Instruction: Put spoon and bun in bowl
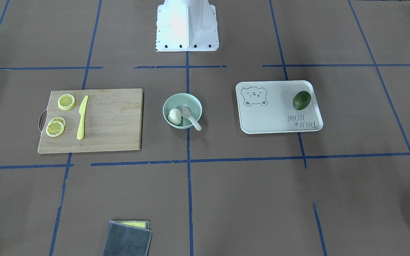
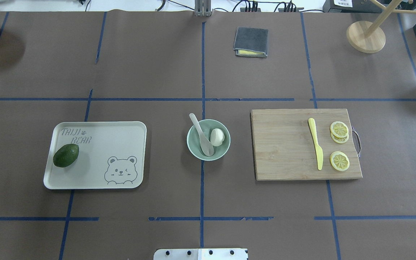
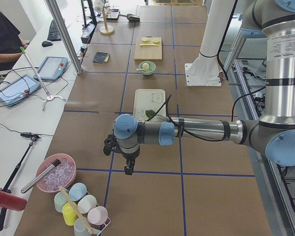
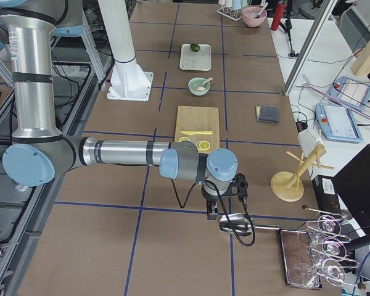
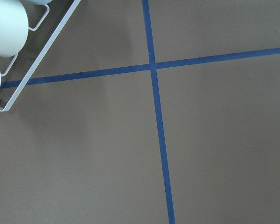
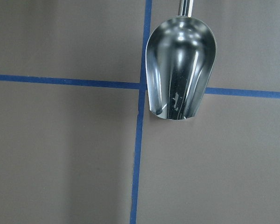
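The pale mint-green bowl (image 2: 194, 148) stands at the table's middle; it also shows in the front view (image 1: 164, 106). The white bun (image 2: 217, 137) lies inside it (image 1: 174, 116). The pale spoon (image 2: 201, 134) rests with its scoop in the bowl and its handle over the rim (image 1: 190, 117). My left gripper (image 3: 129, 169) hangs over the table's left end, far from the bowl. My right gripper (image 4: 213, 213) hangs over the right end beside a metal scoop. Both show only in the side views, so I cannot tell whether they are open or shut.
A wooden cutting board (image 2: 284, 144) holds a yellow knife (image 2: 316, 148) and lemon slices (image 2: 339, 129). A white bear-print tray (image 2: 121, 137) holds an avocado (image 2: 66, 155). A grey cloth (image 2: 250, 41), a metal scoop (image 6: 179, 70) and a cup rack (image 5: 18, 88) lie at the edges.
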Robot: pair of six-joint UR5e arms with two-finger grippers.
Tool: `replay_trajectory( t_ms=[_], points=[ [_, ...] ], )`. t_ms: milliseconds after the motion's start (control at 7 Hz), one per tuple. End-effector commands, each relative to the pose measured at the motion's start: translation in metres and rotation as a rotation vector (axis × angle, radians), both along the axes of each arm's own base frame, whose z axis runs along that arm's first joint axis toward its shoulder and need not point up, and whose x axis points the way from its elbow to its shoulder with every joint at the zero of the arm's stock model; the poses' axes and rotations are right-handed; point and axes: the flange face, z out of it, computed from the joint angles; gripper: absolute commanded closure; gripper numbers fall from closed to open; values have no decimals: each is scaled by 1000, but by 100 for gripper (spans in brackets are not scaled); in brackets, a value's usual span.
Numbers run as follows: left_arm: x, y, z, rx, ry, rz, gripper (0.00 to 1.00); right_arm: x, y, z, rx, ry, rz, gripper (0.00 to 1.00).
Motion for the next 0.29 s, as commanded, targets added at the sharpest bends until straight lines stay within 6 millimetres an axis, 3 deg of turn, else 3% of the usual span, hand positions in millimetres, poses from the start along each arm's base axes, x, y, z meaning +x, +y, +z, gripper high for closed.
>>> replay_trajectory(
  t_ms=[0, 143],
  points=[
    [0, -1, -1, -8, 0, -12, 0, 0, -4, -4, 6, -1, 1, 0],
    [1, -2, -4, -15, 0, -23, 0, 0, -6, -6, 11, -2, 1, 0]
  ],
)
